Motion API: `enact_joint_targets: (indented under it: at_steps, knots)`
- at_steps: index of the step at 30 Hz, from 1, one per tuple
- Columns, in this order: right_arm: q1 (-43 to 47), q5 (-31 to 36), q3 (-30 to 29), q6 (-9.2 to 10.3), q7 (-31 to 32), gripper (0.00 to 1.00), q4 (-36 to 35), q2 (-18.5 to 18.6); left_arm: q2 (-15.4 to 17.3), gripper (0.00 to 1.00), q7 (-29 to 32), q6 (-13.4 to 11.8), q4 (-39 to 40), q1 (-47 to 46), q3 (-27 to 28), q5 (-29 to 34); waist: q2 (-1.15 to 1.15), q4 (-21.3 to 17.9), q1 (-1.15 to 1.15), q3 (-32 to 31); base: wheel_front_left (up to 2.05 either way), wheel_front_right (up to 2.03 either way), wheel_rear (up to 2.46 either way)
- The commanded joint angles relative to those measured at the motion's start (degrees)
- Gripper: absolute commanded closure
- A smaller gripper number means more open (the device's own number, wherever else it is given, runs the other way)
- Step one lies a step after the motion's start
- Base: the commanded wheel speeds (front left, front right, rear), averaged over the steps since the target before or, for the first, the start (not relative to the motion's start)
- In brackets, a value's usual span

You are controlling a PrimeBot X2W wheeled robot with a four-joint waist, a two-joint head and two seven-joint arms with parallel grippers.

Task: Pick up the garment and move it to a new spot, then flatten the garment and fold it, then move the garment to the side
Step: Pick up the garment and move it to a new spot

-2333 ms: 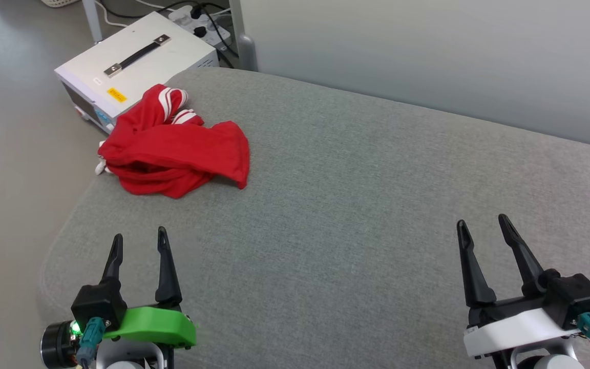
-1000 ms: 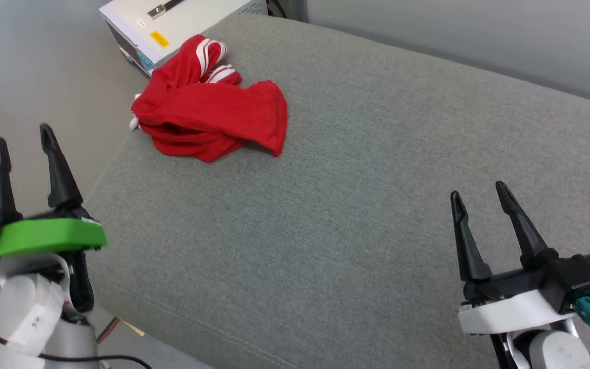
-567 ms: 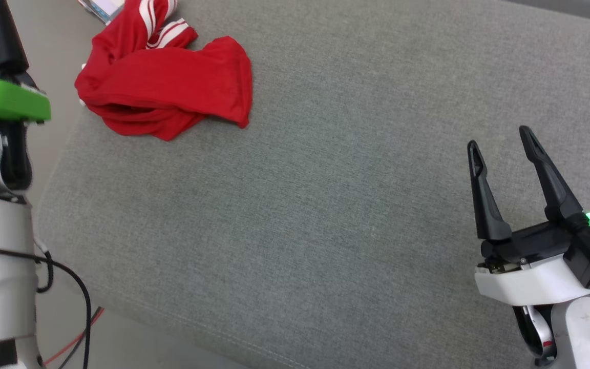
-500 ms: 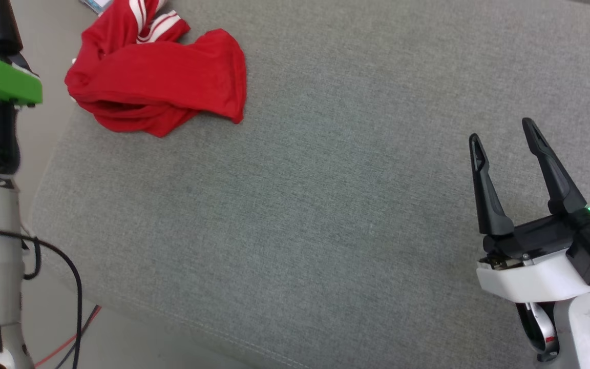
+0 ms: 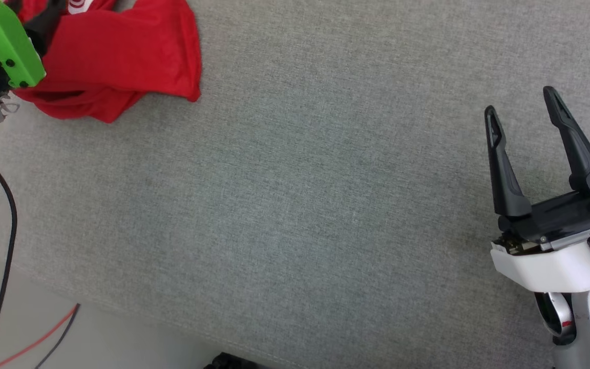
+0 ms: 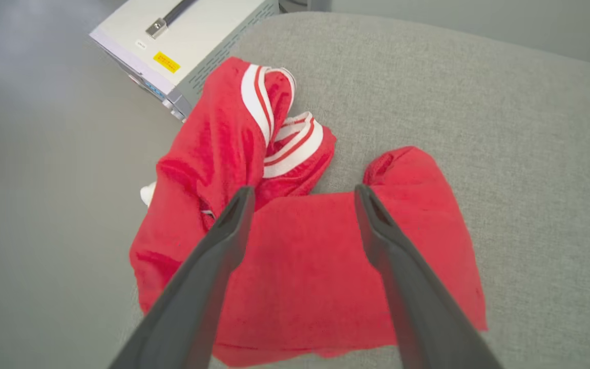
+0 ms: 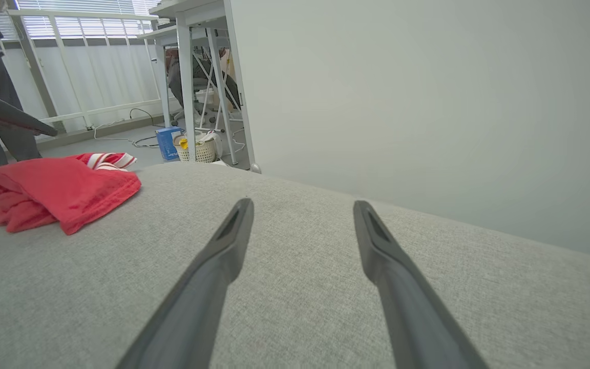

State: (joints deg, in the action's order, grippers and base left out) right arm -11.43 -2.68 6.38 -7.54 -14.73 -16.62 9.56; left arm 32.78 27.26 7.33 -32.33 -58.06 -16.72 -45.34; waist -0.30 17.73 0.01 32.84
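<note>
I am hovering my left gripper (image 6: 302,192), fingers spread wide, right above the crumpled garment (image 6: 305,271) lying at the cushion's (image 5: 300,205) far left corner, while my right gripper (image 5: 521,101), likewise open and empty, is hanging well apart over the right side.

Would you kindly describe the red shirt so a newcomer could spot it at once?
Start with the wide grey cushion. At its corner beside the white box with a yellow sticker lies the shirt, crumpled in a heap. Unlike the pale box and grey cushion, it is bright red cloth with white-striped trim.
</note>
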Motion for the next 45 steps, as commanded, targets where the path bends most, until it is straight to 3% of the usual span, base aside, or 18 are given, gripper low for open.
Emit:
enact_joint_targets:
  at_steps: [1, 3, 9, 16, 17, 18, 32, 39, 45]
  knots:
    - [-1.2, 0.3, -0.1, 0.05, -0.3, 0.00, -0.6, 0.3, 0.7, 0.00, 3.1, 0.1, -0.7, -1.3, -1.4, -1.6, 0.30, -1.1, -0.01, 2.2, 0.00, 0.00, 0.00]
    - [-1.5, 0.4, -0.1, 0.05, -0.3, 0.00, -0.9, 0.6, 1.3, 0.00, 8.6, 0.1, -1.7, -2.0, -3.3, -4.4, 0.30, -1.4, -0.01, 3.3, 0.00, 0.00, 0.00]
    - [-2.2, 0.2, -0.5, 0.05, -0.3, 0.00, -1.2, 0.8, 2.7, 0.00, 16.9, 0.1, -5.3, -2.7, -8.5, -6.2, 0.30, -2.4, -0.01, 5.8, 0.00, 0.00, 0.00]
    - [-3.1, -0.4, -0.4, 0.05, -0.3, 0.00, -0.6, 0.3, -0.5, 0.00, 18.8, 0.2, -11.7, 0.0, -15.7, -6.0, 0.30, -3.4, -0.01, 6.4, 0.00, 0.00, 0.00]
    - [-2.9, -0.6, -0.7, 0.05, -0.3, 0.00, -0.3, 0.1, -0.5, 0.68, 17.8, 0.2, -11.4, 0.4, -17.9, -6.3, 0.30, -3.2, -0.01, 5.8, 0.00, 0.00, 0.00]
    - [-2.8, -0.8, -0.7, 0.05, -0.3, 0.00, -0.1, 0.1, -0.4, 1.00, 17.5, 0.2, -11.2, 0.3, -18.4, -6.5, 0.30, -3.1, -0.01, 5.4, 0.00, 0.00, 0.00]
    - [0.7, -2.9, 0.0, 0.05, -0.3, 0.00, 3.1, -3.3, 5.1, 1.00, 4.0, 0.2, -5.4, -4.4, -24.4, -4.5, 0.30, -2.2, -0.01, -7.8, 0.00, 0.00, 0.00]
    - [3.7, -3.5, -0.5, 0.05, -0.3, 0.00, 4.0, -5.2, 7.2, 1.00, -0.3, 0.2, 1.4, -7.2, -27.4, -4.2, 0.30, -4.1, -0.01, -13.8, 0.00, 0.00, 0.00]
    - [5.3, -4.0, -1.0, 0.05, -0.3, 0.00, 4.4, -6.2, 6.9, 1.00, -2.2, 0.2, 8.0, -9.9, -30.5, -2.8, 0.30, -7.2, -0.01, -16.7, 0.00, 0.00, 0.00]
